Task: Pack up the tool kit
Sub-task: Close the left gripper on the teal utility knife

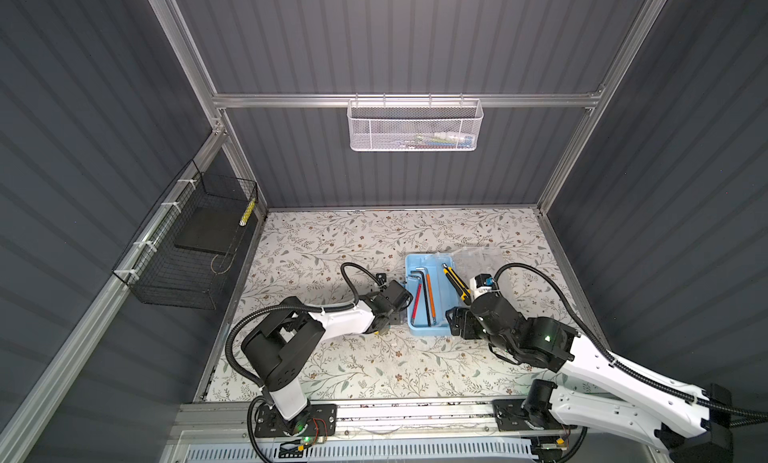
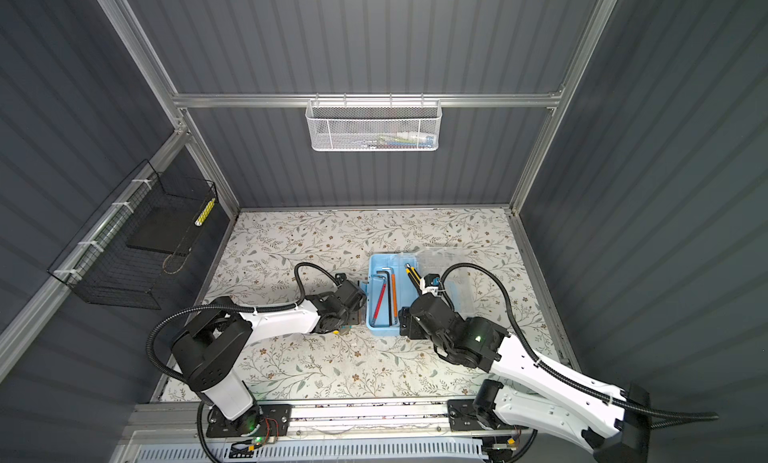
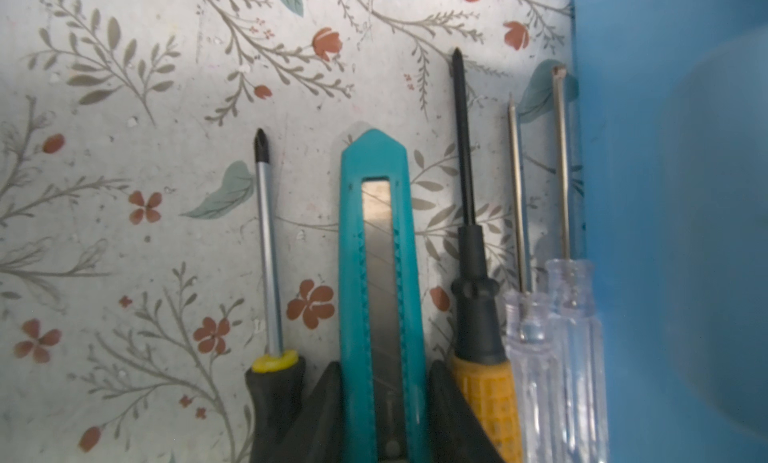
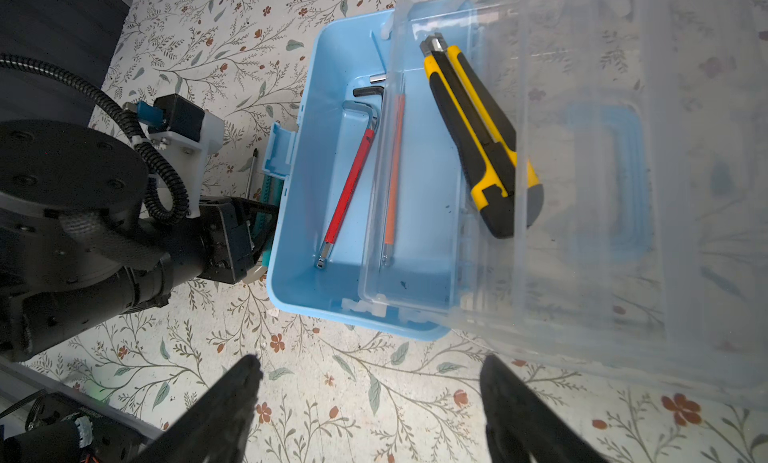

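The light-blue box (image 1: 430, 333) (image 2: 380, 333) (image 4: 332, 66) lies open mid-table, its clear lid (image 1: 478, 253) (image 4: 623, 191) swung to the right. Inside are a red hex key (image 4: 349, 186), an orange one (image 4: 392, 170) and a black one (image 1: 424, 290); a yellow-black utility knife (image 1: 456, 283) (image 4: 478, 137) lies across the box's right edge. My left gripper (image 1: 390, 317) (image 3: 384, 365) is low on the table just left of the box, part open around the teal utility knife (image 3: 376, 232). Several screwdrivers (image 3: 469, 253) lie alongside that knife. My right gripper (image 1: 455, 321) (image 4: 370, 369) stands open and empty at the box's near end.
A white mesh basket (image 1: 413, 126) hangs on the back rail. A black wire basket (image 1: 191, 249) is fixed to the left rail. The box's blue latch (image 4: 280, 149) sticks out toward the left gripper. Aluminium frame rails border the floral table (image 1: 332, 369).
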Available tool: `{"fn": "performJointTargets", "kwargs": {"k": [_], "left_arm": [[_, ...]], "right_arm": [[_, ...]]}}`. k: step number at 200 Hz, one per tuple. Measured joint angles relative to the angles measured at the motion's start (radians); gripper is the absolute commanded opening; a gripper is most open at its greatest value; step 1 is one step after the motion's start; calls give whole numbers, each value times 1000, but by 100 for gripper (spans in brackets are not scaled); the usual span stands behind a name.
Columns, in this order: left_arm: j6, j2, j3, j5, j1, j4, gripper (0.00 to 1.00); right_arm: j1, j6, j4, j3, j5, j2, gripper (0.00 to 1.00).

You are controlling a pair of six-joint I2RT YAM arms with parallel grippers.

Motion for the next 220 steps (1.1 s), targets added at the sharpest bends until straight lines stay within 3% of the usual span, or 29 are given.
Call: {"fn": "performJointTargets", "kwargs": {"k": [75,118,170,220], "left_arm": [[5,16,15,-28,1,-6,39],[13,22,19,-32,2,-7,29],[15,23,21,-31,2,-7,0],[14,-16,21,-23,3,-56,0]], "right_arm": [[-7,-1,15,-8,-7,-2,82],[-10,-1,17,-14,-8,-9,82],[-15,0,26,-27,-11,-17,83],[-20,0,45,-34,-23,-36,83]]}}
